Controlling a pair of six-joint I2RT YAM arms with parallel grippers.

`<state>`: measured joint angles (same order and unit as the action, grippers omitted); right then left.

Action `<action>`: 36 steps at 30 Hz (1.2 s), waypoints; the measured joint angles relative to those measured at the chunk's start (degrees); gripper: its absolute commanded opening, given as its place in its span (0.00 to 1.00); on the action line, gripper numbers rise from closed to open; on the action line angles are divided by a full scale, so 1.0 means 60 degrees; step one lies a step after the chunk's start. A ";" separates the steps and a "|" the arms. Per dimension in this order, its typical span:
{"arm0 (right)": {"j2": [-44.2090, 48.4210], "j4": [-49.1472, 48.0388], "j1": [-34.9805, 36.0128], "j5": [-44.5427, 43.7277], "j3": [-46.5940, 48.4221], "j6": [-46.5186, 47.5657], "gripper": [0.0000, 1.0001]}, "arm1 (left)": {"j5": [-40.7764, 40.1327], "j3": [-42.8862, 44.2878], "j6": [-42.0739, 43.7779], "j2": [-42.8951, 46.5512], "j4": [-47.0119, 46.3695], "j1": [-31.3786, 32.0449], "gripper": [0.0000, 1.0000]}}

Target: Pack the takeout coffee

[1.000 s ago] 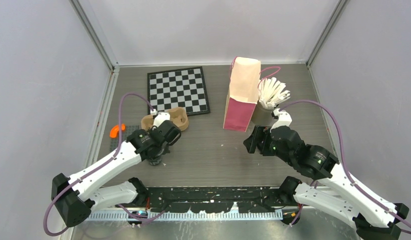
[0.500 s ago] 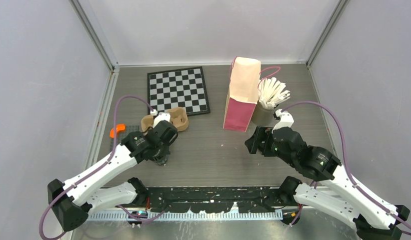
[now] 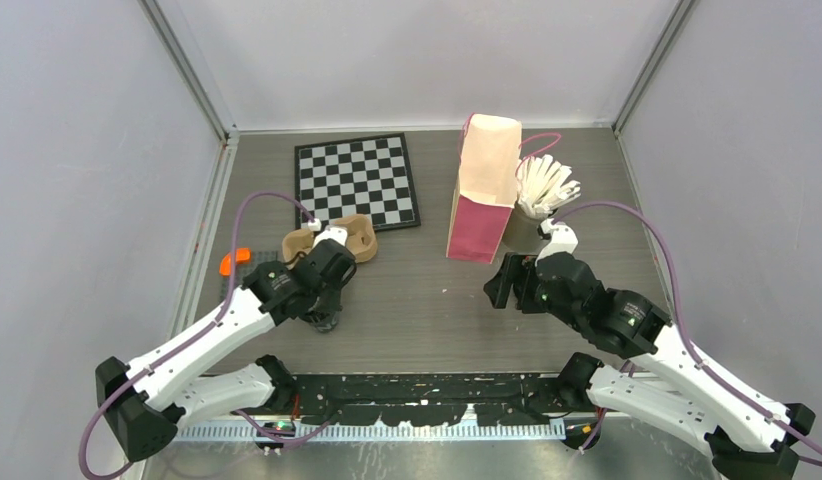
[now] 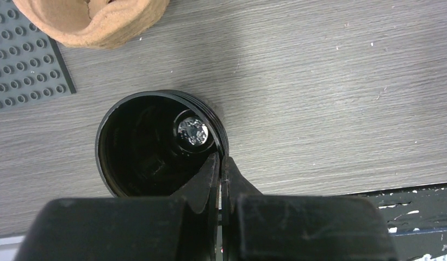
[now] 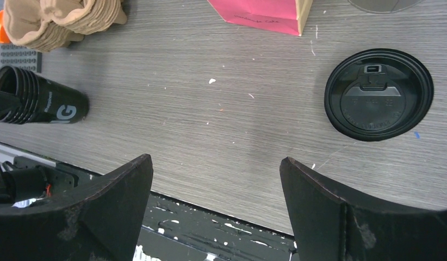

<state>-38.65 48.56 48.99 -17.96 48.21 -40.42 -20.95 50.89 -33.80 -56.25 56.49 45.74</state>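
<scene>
The left jaws (image 4: 220,161) are pinched together on the wall of the black cups (image 4: 156,147), one finger inside the mouth and one outside, at the lower right of the rim in the left wrist view. The cups are nested: thin rims show one inside another, though I cannot tell how many. They seem to stand upright on the bench (image 4: 330,81), at the lower left of the top view, below the pulp tray (image 3: 359,238). The right jaws (image 5: 216,163) are wide apart and hold nothing. The black lid (image 5: 378,95) lies flat at the right of that wrist view, clear of both fingers.

Packing looks barely begun. The cups are not separated, no lid is on, and nothing shows in the paper bag (image 3: 484,190), which stands upright at upper centre with its inside out of sight. Splitting, lidding and bagging all seem left to do.

The cups are smooth, black and slightly tapered, with white print on the side. The lid is a moulded disc with a raised ring and a sip tab. The tray is rough, fibrous and brown. The bag is pink outside, tan inside and crisply folded. The bench is grey wood grain, flecked white
</scene>
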 measured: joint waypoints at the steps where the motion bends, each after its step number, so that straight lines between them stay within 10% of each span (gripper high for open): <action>1: 0.0000 -0.0080 0.0000 0.0055 -0.0033 0.0004 0.91 | 0.0033 0.0047 0.0040 0.0000 0.0018 0.0000 0.00; 36: -0.3938 -0.5716 0.0317 0.2765 -0.1370 -0.0306 0.88 | 0.0535 0.1665 0.0852 0.0164 0.1060 0.0000 0.00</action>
<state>-62.28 14.26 50.89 -1.37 39.99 -42.26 -17.74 60.88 -28.69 -55.27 62.85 45.74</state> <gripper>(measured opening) 0.880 0.012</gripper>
